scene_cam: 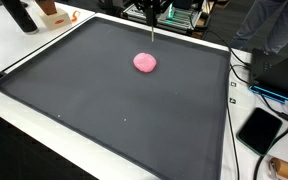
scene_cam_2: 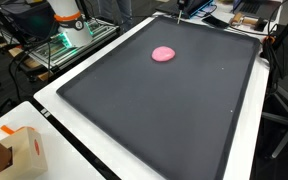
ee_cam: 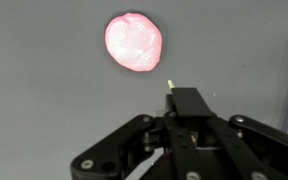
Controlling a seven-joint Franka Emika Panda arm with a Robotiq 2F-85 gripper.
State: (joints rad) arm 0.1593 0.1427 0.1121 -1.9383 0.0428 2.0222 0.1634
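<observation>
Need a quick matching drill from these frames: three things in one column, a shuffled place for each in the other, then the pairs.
Things:
1. pink soft lump
2. black flat rectangular tablet
3. thin pale-tipped stick

Places:
A. clamped in the jaws of the gripper
B. on the white table, off the mat
C. on the dark grey mat

Pairs: 1-C, 2-B, 3-A.

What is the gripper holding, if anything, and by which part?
A thin pale stick, clamped at its upper end by the gripper; its free tip points down near the pink lump.
</observation>
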